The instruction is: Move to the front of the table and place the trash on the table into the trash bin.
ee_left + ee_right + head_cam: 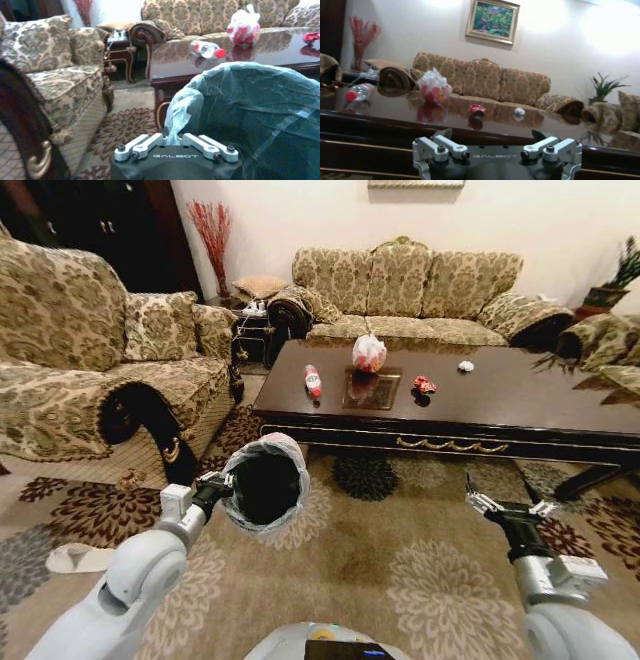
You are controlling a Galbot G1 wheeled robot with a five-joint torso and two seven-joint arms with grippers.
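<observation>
- Head view: left claw (222,487) pinches the bin (265,480) by its rim, carried short of the desk (520,395); right claw (497,505) spread, empty. Bag (369,353), bottle (313,380), wrapper (425,384), wad (466,366) lie on the desk.
- Left wrist: liner (260,112) gripped, mouth kept open, likely for dropping.
- Right wrist: fingers (442,134) apart, facing the trash.

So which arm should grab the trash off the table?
Probably the right. The right gripper is open and empty, facing the table. The left gripper is shut on the bin, so it's busy.
</observation>
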